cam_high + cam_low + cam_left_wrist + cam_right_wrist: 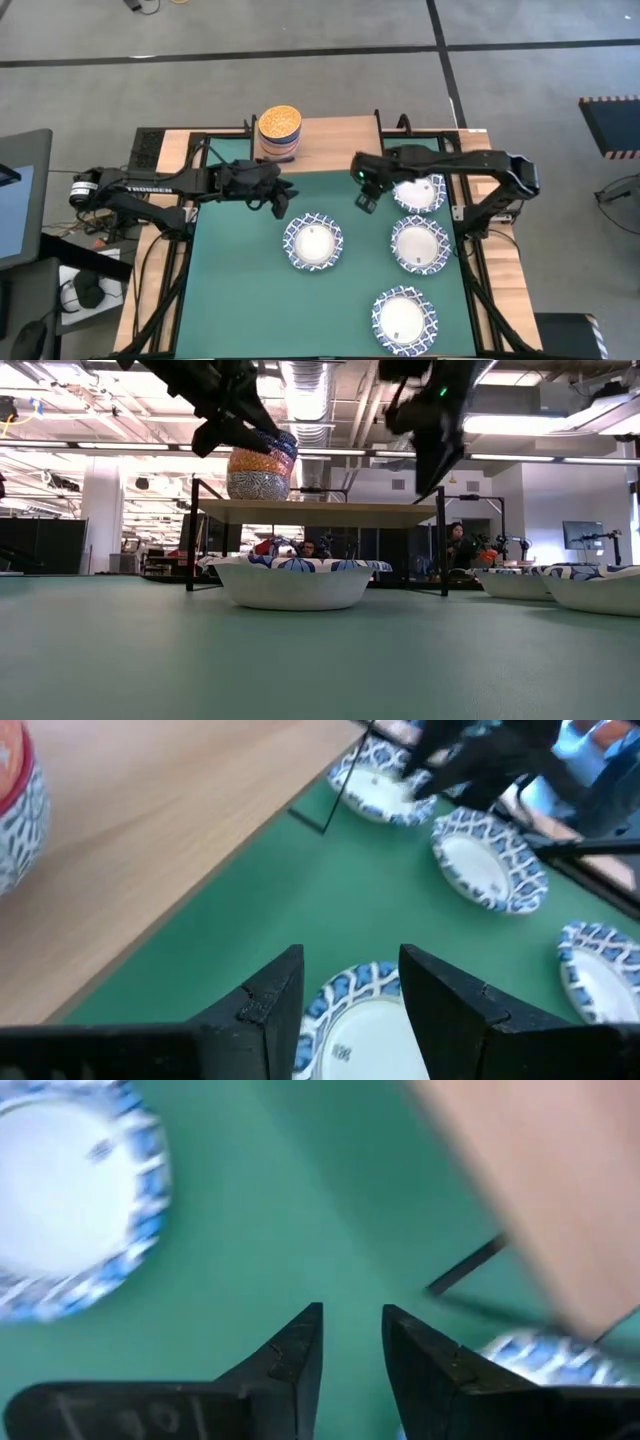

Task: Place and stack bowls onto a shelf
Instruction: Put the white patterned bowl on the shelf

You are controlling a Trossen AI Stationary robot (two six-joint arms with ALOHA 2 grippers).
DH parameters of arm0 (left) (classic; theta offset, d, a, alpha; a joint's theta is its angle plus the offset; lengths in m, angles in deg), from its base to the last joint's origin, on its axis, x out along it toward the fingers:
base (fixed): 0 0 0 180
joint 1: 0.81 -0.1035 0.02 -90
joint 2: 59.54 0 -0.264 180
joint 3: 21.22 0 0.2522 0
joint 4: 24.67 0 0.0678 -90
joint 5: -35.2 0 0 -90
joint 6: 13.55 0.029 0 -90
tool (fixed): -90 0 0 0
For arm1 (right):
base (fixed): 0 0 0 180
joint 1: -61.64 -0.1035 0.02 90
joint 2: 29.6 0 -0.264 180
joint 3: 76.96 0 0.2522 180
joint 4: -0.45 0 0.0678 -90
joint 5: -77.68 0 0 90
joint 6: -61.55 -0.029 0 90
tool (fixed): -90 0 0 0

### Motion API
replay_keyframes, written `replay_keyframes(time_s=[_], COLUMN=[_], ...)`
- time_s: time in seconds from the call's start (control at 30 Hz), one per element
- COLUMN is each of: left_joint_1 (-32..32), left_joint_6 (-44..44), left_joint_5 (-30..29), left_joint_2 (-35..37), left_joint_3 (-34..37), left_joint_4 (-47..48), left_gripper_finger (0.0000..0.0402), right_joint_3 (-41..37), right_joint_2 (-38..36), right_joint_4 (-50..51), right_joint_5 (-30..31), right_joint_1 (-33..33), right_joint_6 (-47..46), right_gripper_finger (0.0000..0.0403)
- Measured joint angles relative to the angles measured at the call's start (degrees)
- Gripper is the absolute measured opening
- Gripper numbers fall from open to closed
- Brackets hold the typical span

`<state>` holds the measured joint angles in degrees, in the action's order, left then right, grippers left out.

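Note:
The small bowls stand stacked [279, 130] on the left part of the wooden shelf [335, 140], the yellow-orange one on top; in the low view the stack [260, 472] rests on the plank [330, 512]. Four white lattice-rimmed bowls sit on the green table: one at the middle [313, 242], one to the right [420, 243], one near [405, 320], one under the right arm [422, 195]. My left gripper [280, 198] hovers open above the table, just beyond the middle bowl's [360, 1030] far rim. My right gripper [365, 198] hovers open and empty [352, 1335] near the shelf's front edge.
The shelf's thin black legs [190, 535] [442, 540] stand on the table's far part. Open green surface [240, 300] lies left of the bowls. Wooden table borders [160, 300] run along both sides. People sit in the room behind [460, 545].

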<state>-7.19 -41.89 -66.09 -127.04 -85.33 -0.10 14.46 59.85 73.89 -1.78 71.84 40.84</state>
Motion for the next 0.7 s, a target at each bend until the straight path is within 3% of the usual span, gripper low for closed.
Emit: replay_keyframes(time_s=[0.13, 0.37, 0.5, 0.7], left_joint_1=[0.0, 0.7, 0.9, 1.2], left_joint_6=[0.0, 0.9, 2.7, 3.8], left_joint_5=[-0.2, -2.5, -2.6, -2.7], left_joint_2=[0.0, 0.0, 0.0, 0.0], left_joint_3=[0.0, 0.0, 0.0, 0.0], left_joint_4=[2.0, 1.4, -1.2, -2.2], left_gripper_finger=[0.0148, 0.0148, 0.0148, 0.0148], right_joint_3=[-5.5, -24.8, -32.0, -36.6], right_joint_2=[-4.9, -16.2, -19.9, -18.3], right_joint_4=[0.6, -3.8, -8.5, -13.3], right_joint_5=[-0.1, -1.9, -1.7, -1.6], right_joint_1=[-4.1, -6.0, -4.2, -0.3], right_joint_6=[-6.3, -18.2, -18.7, -16.4], right_gripper_finger=[0.0161, 0.0221, 0.0227, 0.0216])
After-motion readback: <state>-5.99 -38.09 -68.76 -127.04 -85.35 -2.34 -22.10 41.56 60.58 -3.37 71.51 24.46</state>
